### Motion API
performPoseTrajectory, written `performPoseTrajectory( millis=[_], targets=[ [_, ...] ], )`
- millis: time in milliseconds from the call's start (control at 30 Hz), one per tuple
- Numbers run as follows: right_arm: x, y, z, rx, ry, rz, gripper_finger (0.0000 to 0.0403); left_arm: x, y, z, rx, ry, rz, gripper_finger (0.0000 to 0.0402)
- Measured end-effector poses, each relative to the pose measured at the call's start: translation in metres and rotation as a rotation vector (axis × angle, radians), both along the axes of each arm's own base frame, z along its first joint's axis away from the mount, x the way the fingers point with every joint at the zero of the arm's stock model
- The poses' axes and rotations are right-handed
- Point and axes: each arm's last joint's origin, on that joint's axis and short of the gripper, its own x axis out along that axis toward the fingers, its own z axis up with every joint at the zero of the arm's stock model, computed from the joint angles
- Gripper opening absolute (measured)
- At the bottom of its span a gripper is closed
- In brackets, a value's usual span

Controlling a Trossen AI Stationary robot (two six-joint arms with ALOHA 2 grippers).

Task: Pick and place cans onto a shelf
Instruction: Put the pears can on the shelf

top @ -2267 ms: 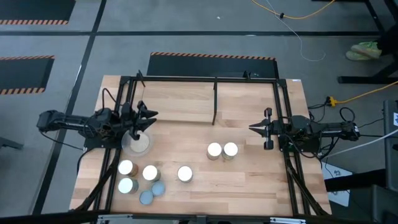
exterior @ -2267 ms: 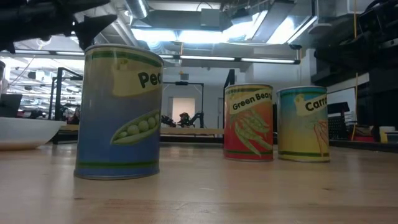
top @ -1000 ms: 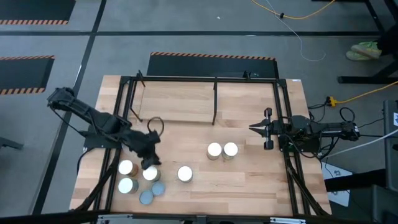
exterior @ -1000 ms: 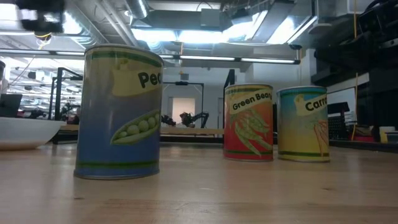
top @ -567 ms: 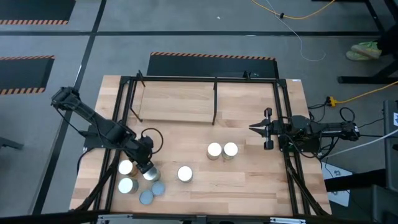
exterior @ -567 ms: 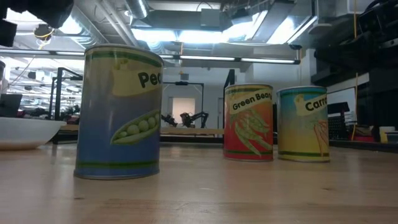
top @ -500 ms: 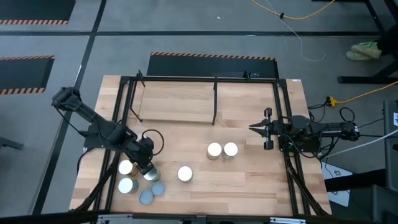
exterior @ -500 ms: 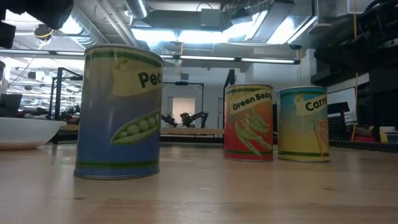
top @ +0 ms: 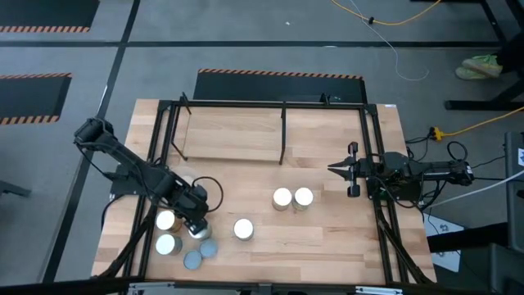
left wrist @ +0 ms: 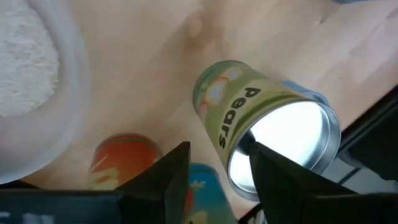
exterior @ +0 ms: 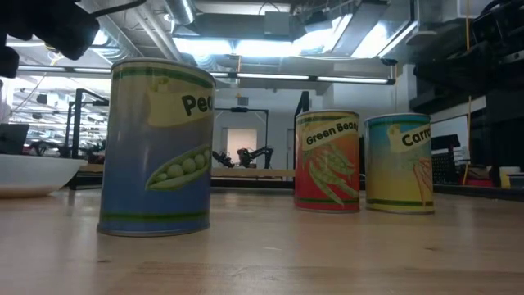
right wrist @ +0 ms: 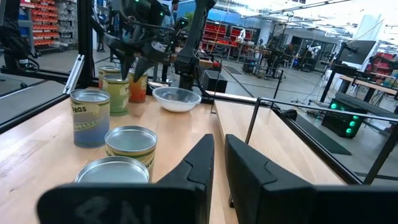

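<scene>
Left gripper (top: 196, 223) with fingers partly open and gripping nothing, poised over the Pears can (left wrist: 261, 137) in the crowded cluster at the table's left side, well apart from the shelf (top: 233, 135). Just beside it, an orange can (left wrist: 121, 155) and a blue can (left wrist: 205, 186). Possible trouble on descent: a finger clipping a neighbour, or an off-centre squeeze tipping the Pears can. Right gripper (top: 350, 170) waiting by the right edge.

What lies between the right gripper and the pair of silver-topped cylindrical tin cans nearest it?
Only bare light wooden tabletop, as the high view shows, separates the right gripper from the two silver-topped tin cans.
</scene>
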Motion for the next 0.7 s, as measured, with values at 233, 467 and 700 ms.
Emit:
performPoseTrajectory(
  millis=[233,467,700],
  targets=[
    [0.0000,0.0000,0.0000,0.000,0.000,0.000,0.0045,0.0002,-0.0004,-0.0007,-0.004,0.009,-0.002,0.0134],
    [0.0000,0.0000,0.0000,0.000,0.000,0.000,0.0045,0.0004,0.0000,-0.0009,0.010,0.001,0.003,0.0086],
    [0.0000,0.0000,0.0000,0.000,0.000,0.000,0.0045,0.0001,0.0005,-0.0007,0.013,0.003,0.004,0.0029]
  ],
)
